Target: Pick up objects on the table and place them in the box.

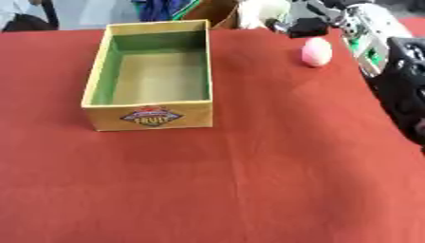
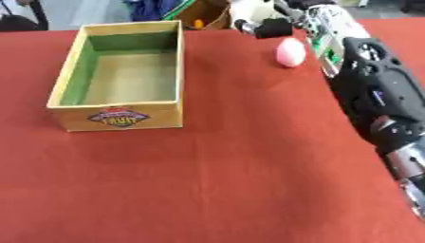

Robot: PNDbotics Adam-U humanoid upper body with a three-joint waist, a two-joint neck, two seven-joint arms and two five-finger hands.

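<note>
To the right of the yellow box (image 1: 148,116), 1 pink egg-shaped object (image 2: 290,52) is lying on the red table (image 1: 249,180), long axis upright, just below the right hand (image 2: 264,26), which is reaching in, finger state indiscernible, while the left hand is showing nowhere.

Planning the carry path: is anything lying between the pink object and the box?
Nothing visible. Only bare red tablecloth lies between the pink object and the box, which is open-topped with nothing seen inside. The right hand is just beyond the object.
</note>
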